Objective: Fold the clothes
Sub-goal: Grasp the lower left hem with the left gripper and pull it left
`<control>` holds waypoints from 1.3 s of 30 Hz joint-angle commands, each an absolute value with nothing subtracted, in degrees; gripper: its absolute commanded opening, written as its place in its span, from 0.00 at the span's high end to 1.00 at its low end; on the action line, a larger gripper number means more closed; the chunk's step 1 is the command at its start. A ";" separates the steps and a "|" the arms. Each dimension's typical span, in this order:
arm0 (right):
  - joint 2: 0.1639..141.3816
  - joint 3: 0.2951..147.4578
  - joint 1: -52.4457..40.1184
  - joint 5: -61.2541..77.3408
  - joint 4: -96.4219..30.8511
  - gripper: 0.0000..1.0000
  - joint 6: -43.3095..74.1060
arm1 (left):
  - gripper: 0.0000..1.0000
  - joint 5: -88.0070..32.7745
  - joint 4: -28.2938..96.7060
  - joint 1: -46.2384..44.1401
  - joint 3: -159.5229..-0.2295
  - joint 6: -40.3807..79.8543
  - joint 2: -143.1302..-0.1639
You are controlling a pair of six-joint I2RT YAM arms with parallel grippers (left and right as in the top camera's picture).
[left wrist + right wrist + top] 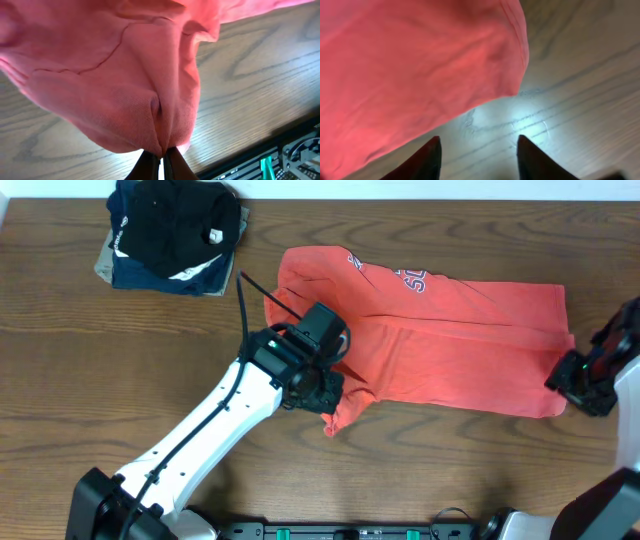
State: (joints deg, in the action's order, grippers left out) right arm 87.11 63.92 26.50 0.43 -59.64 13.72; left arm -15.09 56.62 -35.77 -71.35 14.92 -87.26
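Note:
The clothes, a red-orange T-shirt (450, 330) with white-edged navy lettering near its back edge, lie spread across the middle and right of the wooden table (100, 360). My left gripper (325, 392) sits at the shirt's near-left corner. In the left wrist view this gripper (162, 153) is shut on a pinched fold of the red fabric (125, 75), which bunches above the fingertips. My right gripper (580, 385) is at the shirt's near-right corner. In the right wrist view it (478, 141) is open over bare wood, with the shirt's edge (420, 70) just beyond its left finger.
A stack of folded black, navy and tan garments (175, 235) lies at the back left. A black rail (350, 530) runs along the table's front edge, also seen as the rail (280, 155) in the left wrist view.

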 commanded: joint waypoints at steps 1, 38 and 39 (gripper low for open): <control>87.77 58.30 26.72 -2.55 -56.21 0.60 19.18 | 0.94 -15.40 56.86 -33.17 -71.92 13.54 -86.89; 94.72 45.93 33.36 -1.89 -30.76 0.51 22.02 | 0.94 -11.92 54.13 -17.69 -74.15 9.63 -86.65; 95.26 45.93 33.36 -1.87 -30.61 0.51 22.02 | 0.94 -11.92 53.95 -17.30 -74.15 9.63 -86.65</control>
